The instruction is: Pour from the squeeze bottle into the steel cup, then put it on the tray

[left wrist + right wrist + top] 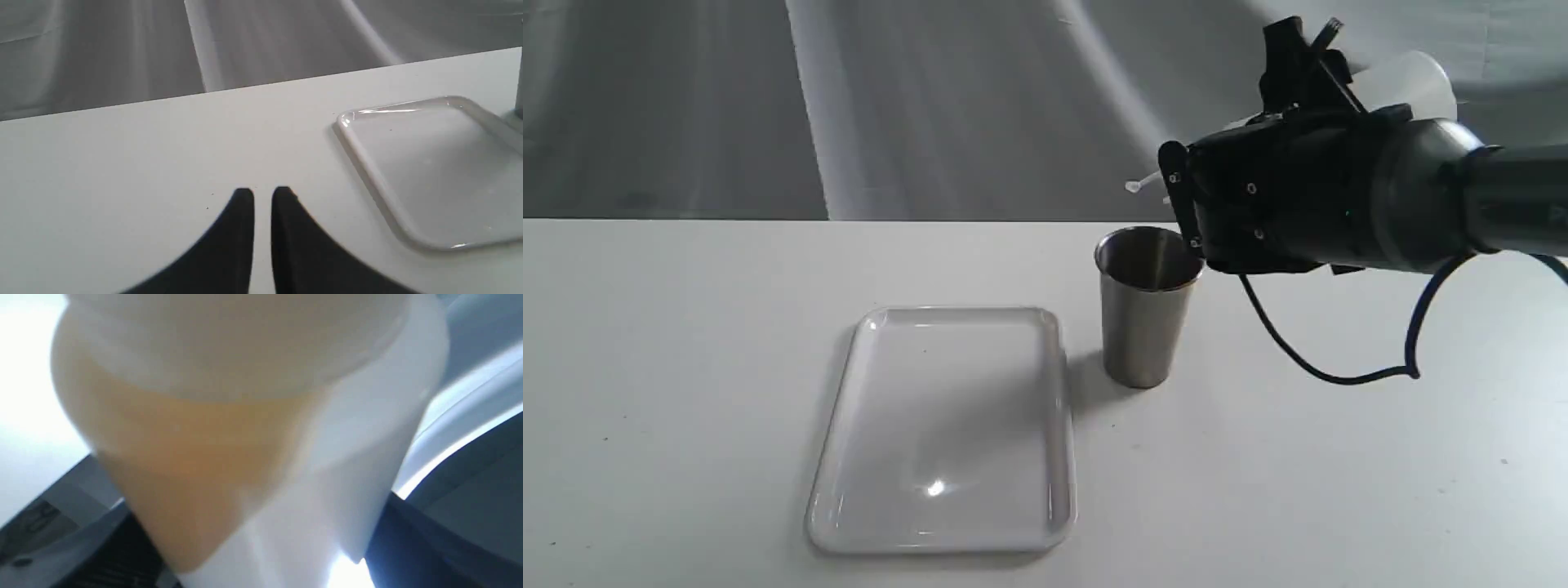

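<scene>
The squeeze bottle (pixel 1421 82) lies tipped far over in the clenched grip of the right tool (pixel 1307 106), its flat base raised and pointing away from the steel cup (pixel 1147 318), its nozzle end aimed down toward the cup's rim. The nozzle itself is hidden behind the tool's black body; only the thin cap strap (pixel 1139 184) pokes out, just above the cup's mouth. In the right wrist view the bottle (pixel 245 437) fills the picture, and its amber-orange liquid (pixel 184 469) has pooled against one side of the translucent wall. Whether any liquid is leaving the nozzle cannot be told.

The cup stands upright on the white surface (pixel 686 367), directly below the front of the right tool. A dark blue cable (pixel 1339 377) loops down from the arm on the side of the cup away from the tray.

The tray (pixel 837 441) lies flat just beside the cup, not touching it, with nothing on it.

The left tool (pixel 262 196) is held well above the surface, well apart from the cup on the far side of the tray (pixel 367 163). Its black fingers (pixel 241 228) are drawn together to a thin slit and grasp nothing.
</scene>
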Robot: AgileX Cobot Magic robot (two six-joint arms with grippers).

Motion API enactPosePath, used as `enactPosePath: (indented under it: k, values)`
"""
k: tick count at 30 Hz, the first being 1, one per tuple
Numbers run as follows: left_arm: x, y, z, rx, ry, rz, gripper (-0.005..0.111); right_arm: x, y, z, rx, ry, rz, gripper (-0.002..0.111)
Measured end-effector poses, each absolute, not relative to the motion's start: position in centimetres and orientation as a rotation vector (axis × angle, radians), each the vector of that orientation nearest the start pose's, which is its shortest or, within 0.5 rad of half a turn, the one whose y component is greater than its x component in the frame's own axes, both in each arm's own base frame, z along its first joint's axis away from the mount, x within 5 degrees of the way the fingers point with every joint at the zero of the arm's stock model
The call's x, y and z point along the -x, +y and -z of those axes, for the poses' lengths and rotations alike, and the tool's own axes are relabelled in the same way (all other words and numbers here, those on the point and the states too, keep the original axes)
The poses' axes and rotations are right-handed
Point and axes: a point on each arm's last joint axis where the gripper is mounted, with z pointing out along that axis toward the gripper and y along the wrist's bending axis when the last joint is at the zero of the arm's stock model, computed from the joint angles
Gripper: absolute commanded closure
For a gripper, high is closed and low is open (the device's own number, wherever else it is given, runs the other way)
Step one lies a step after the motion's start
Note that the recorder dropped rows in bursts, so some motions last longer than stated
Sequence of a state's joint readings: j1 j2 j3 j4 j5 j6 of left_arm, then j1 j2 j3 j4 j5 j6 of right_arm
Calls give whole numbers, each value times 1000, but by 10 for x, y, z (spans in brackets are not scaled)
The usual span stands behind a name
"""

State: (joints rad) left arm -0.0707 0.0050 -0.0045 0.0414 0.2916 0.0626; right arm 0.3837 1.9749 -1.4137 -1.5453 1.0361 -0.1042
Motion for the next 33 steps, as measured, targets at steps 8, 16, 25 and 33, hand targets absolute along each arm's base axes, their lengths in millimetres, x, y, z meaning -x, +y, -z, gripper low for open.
enactPosePath:
  k: [8, 16, 25, 33]
  values:
    - [-55, -3, -188, -145, 1770, -33, 98, -415, 84, -243, 1116, 2010, 1554, 57]
    - [-55, -3, -188, -145, 1770, -33, 98, -412, 84, -240, 528, 2154, 1228, 57]
    - [-55, -3, -188, -145, 1770, -33, 98, -403, 82, -259, -58, 2124, 900, 57]
    - [-55, -3, -188, -145, 1770, -33, 98, -402, 82, -257, -215, 2105, 809, 57]
